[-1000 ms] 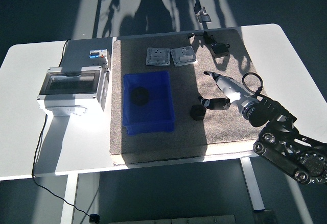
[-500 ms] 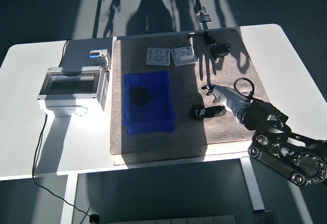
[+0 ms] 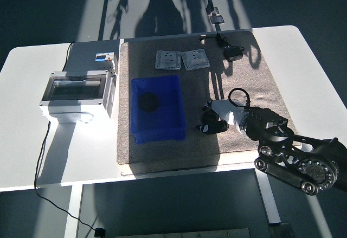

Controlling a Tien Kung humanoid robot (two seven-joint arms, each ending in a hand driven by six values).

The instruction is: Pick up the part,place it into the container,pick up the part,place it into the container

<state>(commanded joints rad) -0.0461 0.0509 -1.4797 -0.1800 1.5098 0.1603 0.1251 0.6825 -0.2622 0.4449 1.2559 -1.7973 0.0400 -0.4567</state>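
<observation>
1. Head view: the right hand [image 3: 212, 120] has its dark fingers [image 3: 209, 125] right at the small black part [image 3: 206, 128]; whether they have closed on it cannot be told.
2. The part lies on the mat [image 3: 162, 154], just right of the blue container [image 3: 157, 135].
3. One part [image 3: 147, 102] already sits inside.
4. No left hand shows, so this pick looks to be the right's.

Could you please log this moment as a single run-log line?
phase: second pick | right hand closing around black part on mat | first part in blue container | left arm out of view
</observation>
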